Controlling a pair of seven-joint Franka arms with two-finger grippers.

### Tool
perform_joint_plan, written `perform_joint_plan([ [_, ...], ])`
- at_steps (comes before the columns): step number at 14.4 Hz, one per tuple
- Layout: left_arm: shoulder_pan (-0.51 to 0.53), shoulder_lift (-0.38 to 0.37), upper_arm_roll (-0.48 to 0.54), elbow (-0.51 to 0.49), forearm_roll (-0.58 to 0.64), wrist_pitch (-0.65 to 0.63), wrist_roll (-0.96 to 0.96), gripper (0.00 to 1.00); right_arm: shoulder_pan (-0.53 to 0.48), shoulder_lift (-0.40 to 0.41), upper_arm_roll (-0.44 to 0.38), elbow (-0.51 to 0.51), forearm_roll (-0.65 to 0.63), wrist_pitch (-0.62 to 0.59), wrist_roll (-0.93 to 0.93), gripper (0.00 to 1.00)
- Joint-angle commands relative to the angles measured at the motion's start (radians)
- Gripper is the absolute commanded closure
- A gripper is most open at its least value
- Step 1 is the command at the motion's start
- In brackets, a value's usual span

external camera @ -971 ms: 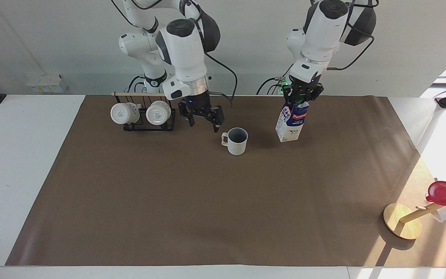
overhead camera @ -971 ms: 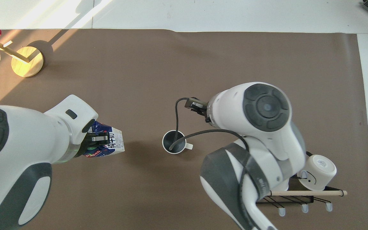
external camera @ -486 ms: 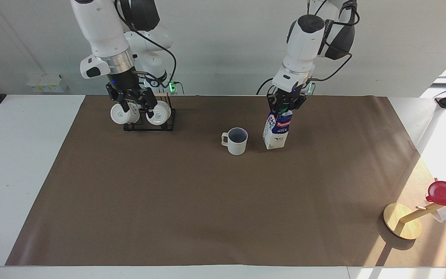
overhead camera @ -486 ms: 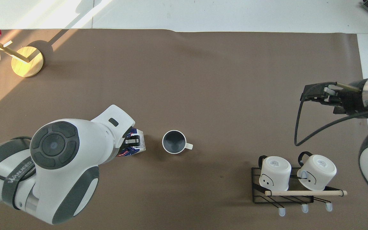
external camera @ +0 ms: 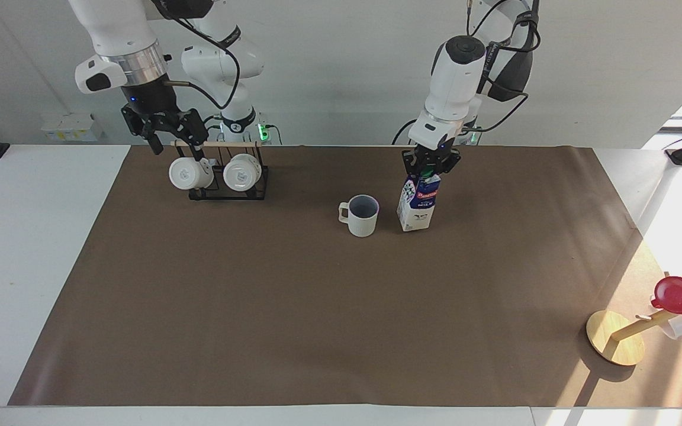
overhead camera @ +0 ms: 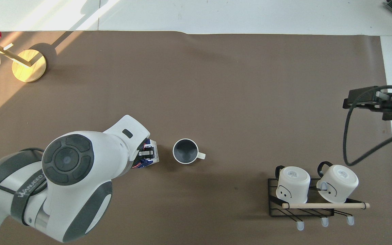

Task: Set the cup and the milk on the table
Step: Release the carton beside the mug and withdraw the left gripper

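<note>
Facing view: left gripper [external camera: 430, 167] clamped on top of the milk [external camera: 417, 205], carton upright a little above the table [external camera: 258, 296], just beside the cup [external camera: 362, 215]. Right gripper [external camera: 170, 135] spread wide, empty, raised off to one side of the mug rack [external camera: 228, 177].

Overhead view: milk [overhead camera: 148, 158] mostly hidden under left arm; cup [overhead camera: 185, 151] stands free, near mid-table. Right gripper [overhead camera: 369, 100] over the mat's edge.

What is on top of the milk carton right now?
The left gripper is shut on the top of the milk carton, which is held upright a little above the table beside the cup. The green cap barely shows; the carton's top ridge is covered.
</note>
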Motion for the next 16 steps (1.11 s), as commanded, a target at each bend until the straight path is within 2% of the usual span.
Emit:
perform_joint_plan([
  [1, -0.027, -0.023, 0.016, -0.057, 0.011, 0.050, -0.022, 0.61, -0.015, 0.044, 0.013, 0.063, -0.027, -0.037, -0.073, 0.00],
  [4, -0.028, -0.032, 0.016, -0.093, 0.011, 0.081, -0.022, 0.61, -0.011, 0.022, 0.013, 0.038, -0.025, -0.102, -0.101, 0.00],
  [7, -0.028, -0.032, 0.016, -0.093, 0.011, 0.081, -0.020, 0.59, -0.038, 0.013, 0.013, 0.026, -0.029, -0.110, -0.137, 0.00],
  [8, -0.028, -0.032, 0.016, -0.093, 0.011, 0.078, -0.019, 0.49, -0.038, 0.012, 0.014, 0.023, -0.029, -0.110, -0.137, 0.00],
  [9, -0.028, -0.032, 0.016, -0.090, 0.011, 0.074, -0.019, 0.16, -0.038, 0.010, 0.014, 0.023, -0.029, -0.112, -0.137, 0.00],
  [10, -0.028, -0.029, 0.016, -0.085, 0.011, 0.065, -0.019, 0.00, -0.038, 0.010, 0.013, 0.023, -0.029, -0.112, -0.137, 0.00],
  [12, -0.027, -0.034, 0.017, -0.076, 0.011, 0.050, -0.011, 0.00, -0.042, 0.009, 0.014, 0.021, -0.027, -0.112, -0.139, 0.00],
  [16, -0.008, -0.032, 0.034, 0.093, 0.010, -0.167, 0.009, 0.00, -0.042, 0.004, 0.014, 0.014, -0.025, -0.110, -0.139, 0.00],
])
